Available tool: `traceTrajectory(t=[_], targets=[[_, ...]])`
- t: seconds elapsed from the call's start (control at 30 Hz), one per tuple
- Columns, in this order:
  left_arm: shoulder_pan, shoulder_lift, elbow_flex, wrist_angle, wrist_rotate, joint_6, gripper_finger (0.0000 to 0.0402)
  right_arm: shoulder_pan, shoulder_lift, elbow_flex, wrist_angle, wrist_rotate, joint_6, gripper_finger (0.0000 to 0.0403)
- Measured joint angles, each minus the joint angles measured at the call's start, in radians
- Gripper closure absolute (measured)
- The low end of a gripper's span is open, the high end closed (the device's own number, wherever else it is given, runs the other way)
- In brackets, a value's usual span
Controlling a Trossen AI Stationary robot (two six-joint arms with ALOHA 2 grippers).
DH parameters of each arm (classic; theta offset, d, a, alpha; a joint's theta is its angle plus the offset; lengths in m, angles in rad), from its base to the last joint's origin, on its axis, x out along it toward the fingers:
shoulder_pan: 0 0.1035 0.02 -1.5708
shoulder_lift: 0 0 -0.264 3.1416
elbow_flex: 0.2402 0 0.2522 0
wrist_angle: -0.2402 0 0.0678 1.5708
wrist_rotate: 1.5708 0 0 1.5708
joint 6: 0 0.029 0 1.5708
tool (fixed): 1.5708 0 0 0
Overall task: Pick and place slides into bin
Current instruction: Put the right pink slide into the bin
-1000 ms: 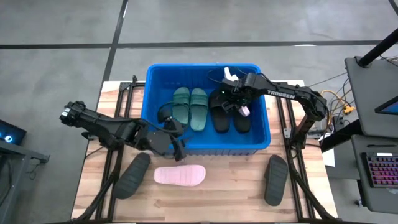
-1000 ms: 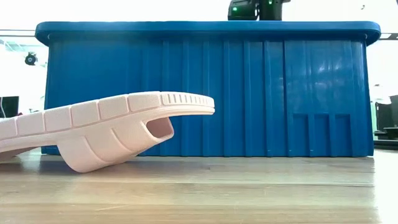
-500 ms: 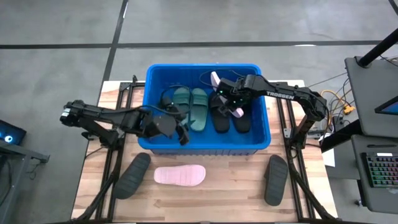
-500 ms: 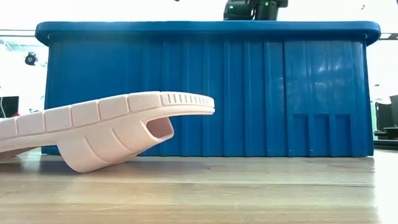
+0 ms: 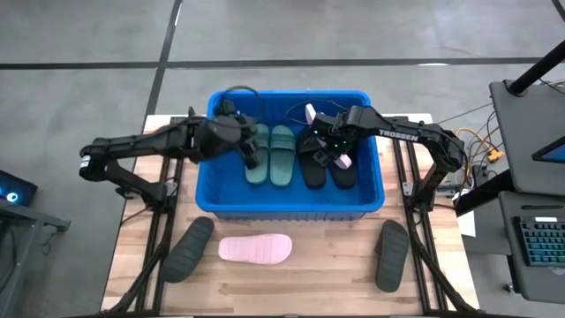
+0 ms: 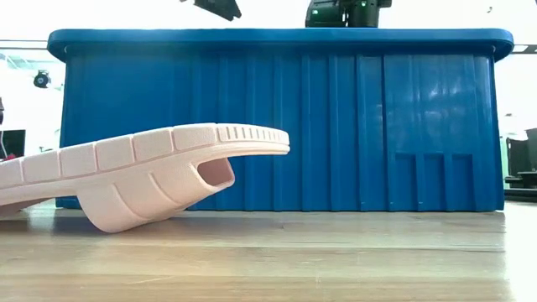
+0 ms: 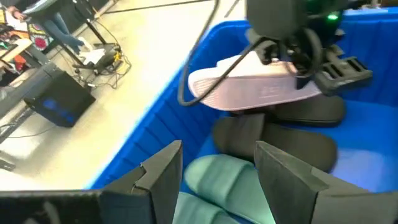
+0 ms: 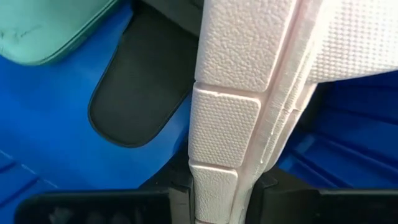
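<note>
Charcoal slides (image 5: 187,248) and one pale pink slide (image 5: 255,249) wait on the table (image 5: 327,269) in front of the bin (image 5: 364,199). Moving toward the far side, the left gripper (image 5: 250,156) has swung from the near wall over the green pair (image 5: 270,153), fingers spread and empty. Further right, the right gripper (image 5: 335,150) stays clenched on the other pink slide (image 7: 261,92) above the black pair (image 5: 328,166), so its drop looks close.

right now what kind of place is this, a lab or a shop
Probably a robotics lab or workshop: a bare concrete floor with dark seams, loose cables beside the wooden table, and a keyboard on a side desk.
</note>
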Motion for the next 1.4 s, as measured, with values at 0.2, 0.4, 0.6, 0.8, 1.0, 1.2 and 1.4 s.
traceTrajectory(t=[0.2,0.4,0.6,0.8,1.0,1.2,1.4], targets=[[0.082,-0.04,-0.006,0.0,0.103,0.127,0.0217,0.016,0.0,0.0,0.001,0.062,0.02,0.035],[0.136,-0.052,-0.006,0.002,0.158,0.168,0.0217,0.017,0.0,0.0,-0.028,0.066,0.018,0.035],[0.146,-0.047,-0.007,-0.001,0.17,0.166,0.0217,0.017,0.0,0.0,-0.05,0.085,0.003,0.035],[0.146,-0.042,-0.008,0.007,0.171,0.165,0.0217,0.018,0.0,0.0,-0.048,0.082,0.01,0.035],[0.146,-0.042,-0.01,0.03,0.171,0.165,0.0217,0.018,0.0,0.0,-0.055,0.082,-0.004,0.035],[0.146,-0.042,-0.01,0.026,0.173,0.163,0.0217,0.017,0.0,0.0,-0.082,0.076,-0.029,0.035],[0.146,-0.042,-0.01,0.027,0.173,0.163,0.0217,0.027,-0.002,0.0,-0.085,0.025,-0.054,0.035]])
